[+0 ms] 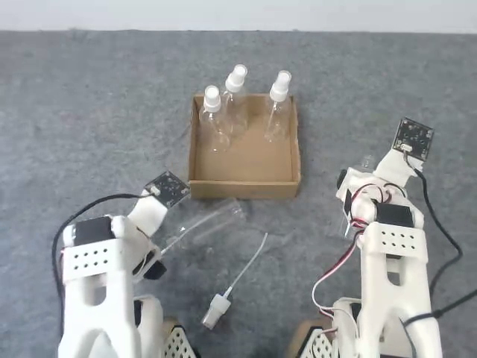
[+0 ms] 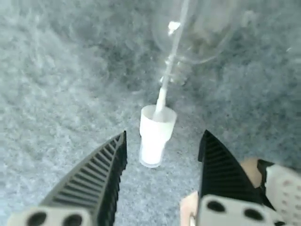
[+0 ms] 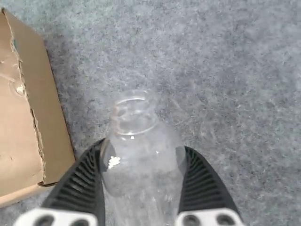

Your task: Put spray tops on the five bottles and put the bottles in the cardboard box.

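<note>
Toward the upper middle of the high view, the cardboard box (image 1: 246, 183) holds three capped bottles (image 1: 235, 104) standing along its far wall, so by my reckoning three of the five are finished. Two remain. One is the open-necked bottle (image 3: 136, 136), which the right gripper (image 3: 143, 149) has clamped between its jaws just beside the box's corner, with no top on it. The other is the lying bottle (image 1: 212, 218), on its side on the grey carpet (image 1: 89, 112) below the box's front wall, also uncapped. A loose spray top (image 1: 218, 307) lies lower centre, its thin tube running up toward that bottle. Fitting tops and boxing both bottles is what seems left. The left wrist view adds what the overhead hides beneath the arm: the left gripper (image 2: 164, 135) has its jaws spread apart, the spray top between them and untouched, the lying bottle beyond. The right wrist view confirms the bare neck, which overhead is a faint glint by the arm.
</note>
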Controlling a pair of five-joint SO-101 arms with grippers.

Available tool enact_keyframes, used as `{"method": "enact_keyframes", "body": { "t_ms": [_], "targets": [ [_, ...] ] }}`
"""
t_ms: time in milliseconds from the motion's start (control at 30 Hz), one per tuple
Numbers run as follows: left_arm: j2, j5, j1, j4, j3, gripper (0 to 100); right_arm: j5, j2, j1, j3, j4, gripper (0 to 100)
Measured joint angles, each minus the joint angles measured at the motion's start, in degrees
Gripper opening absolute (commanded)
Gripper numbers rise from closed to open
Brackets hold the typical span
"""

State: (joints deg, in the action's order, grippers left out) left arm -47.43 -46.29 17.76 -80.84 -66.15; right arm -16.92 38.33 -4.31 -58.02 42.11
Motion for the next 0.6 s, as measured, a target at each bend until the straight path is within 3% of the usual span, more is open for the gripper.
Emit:
{"method": "enact_keyframes", "body": {
  "t_ms": [167, 600],
  "targets": [
    [0.0, -1.41, 2.9, 2.02, -2.37, 23, 0.26, 0.0, 0.0, -1.05, -0.26, 0.6],
    [0.0, -3.08, 14.95, 20.4, -7.82, 23, 2.37, 0.0, 0.0, -5.19, -6.42, 0.6]
  ]
}}
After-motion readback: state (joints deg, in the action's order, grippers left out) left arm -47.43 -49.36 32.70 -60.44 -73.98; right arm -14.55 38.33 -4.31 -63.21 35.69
